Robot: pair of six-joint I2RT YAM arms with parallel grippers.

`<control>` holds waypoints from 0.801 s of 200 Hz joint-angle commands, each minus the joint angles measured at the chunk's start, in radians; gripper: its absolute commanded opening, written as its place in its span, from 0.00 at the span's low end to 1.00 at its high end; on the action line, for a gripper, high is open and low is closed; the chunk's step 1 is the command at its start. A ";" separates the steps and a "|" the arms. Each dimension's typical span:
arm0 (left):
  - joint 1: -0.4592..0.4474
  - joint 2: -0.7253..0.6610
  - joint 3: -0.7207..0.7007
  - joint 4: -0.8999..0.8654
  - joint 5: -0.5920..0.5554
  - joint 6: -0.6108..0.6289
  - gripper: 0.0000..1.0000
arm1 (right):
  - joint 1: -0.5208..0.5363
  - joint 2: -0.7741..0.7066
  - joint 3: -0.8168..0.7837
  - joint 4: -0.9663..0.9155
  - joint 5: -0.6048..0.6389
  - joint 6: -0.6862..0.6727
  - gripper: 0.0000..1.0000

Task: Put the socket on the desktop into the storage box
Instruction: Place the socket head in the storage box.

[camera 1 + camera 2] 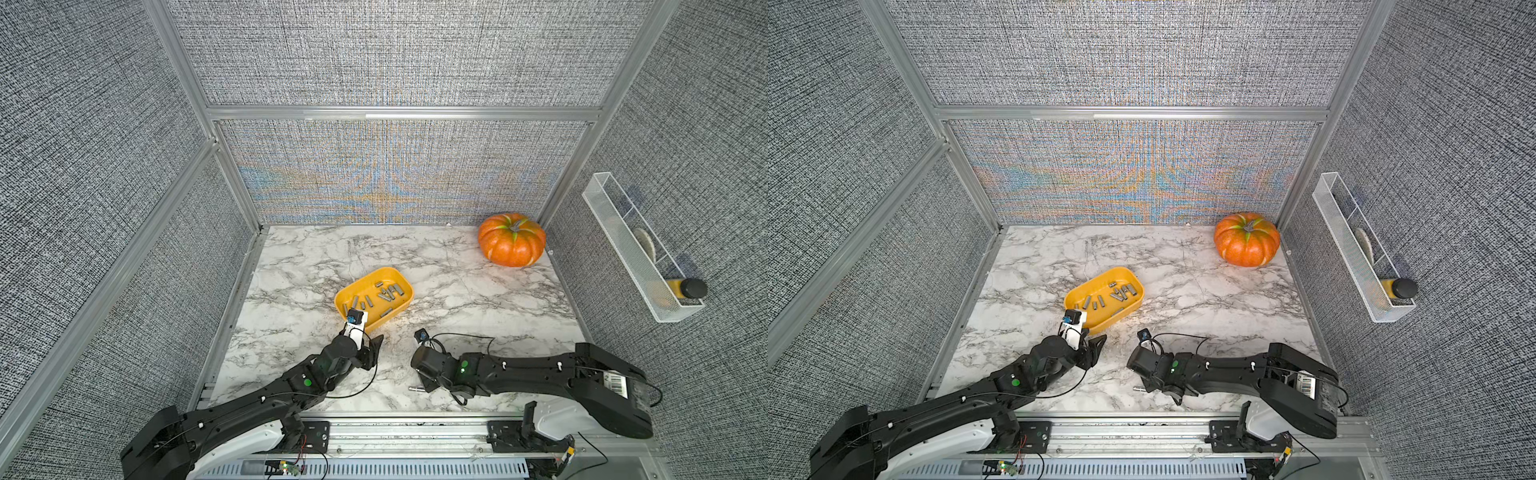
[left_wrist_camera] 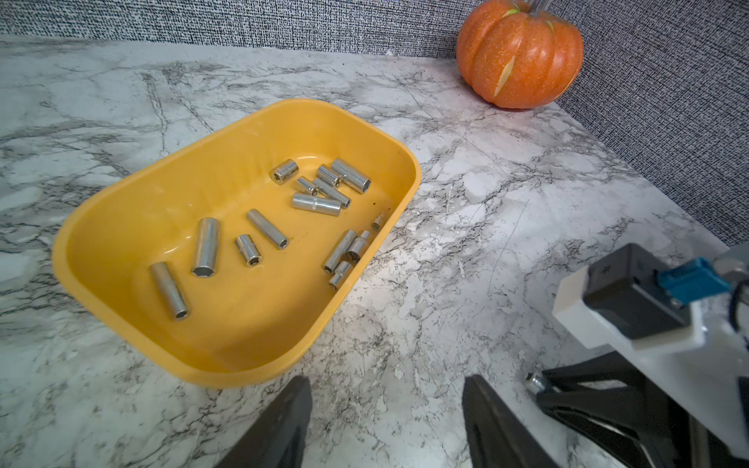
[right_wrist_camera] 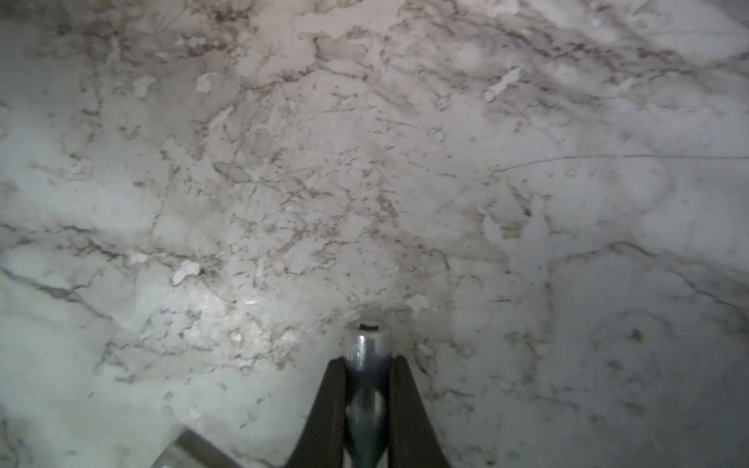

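The left arm (image 1: pixel 249 401) reaches forward and inward, and the left gripper (image 2: pixel 385 409) is held well above the table with its jaws standing apart. The right arm (image 1: pixel 519 370) stretches toward the middle, wrist bent downward, with the right gripper (image 3: pixel 368 364) clamped on a socket (image 3: pixel 367 338).

Two matte black arms, blocky links all the way. The left arm (image 1: pixel 249 405) shows a green status light (image 1: pixel 307 382) and small white cable clips (image 1: pixel 264 400). Its wrist camera (image 1: pixel 354 321) sits on a white mount with a blue connector. The right arm (image 1: pixel 532 368) has a green light too, a thin black cable (image 1: pixel 461 334) and a barcode label (image 1: pixel 616 382) on its bulky rear link. Its fingers (image 3: pixel 330 409) are dark, tapering wedges.
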 commanded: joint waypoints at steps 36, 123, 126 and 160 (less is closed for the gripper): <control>0.001 -0.042 -0.011 -0.013 -0.044 -0.008 0.64 | -0.187 -0.088 0.091 0.279 -0.035 -0.114 0.00; 0.001 -0.123 -0.048 0.043 0.075 0.021 0.66 | -0.354 0.452 0.660 0.260 -0.292 -0.215 0.02; 0.001 -0.129 -0.050 0.045 0.078 0.022 0.67 | -0.357 0.464 0.670 0.257 -0.299 -0.215 0.03; 0.001 -0.172 -0.065 0.059 0.111 0.023 0.73 | -0.384 0.542 0.744 0.225 -0.346 -0.219 0.18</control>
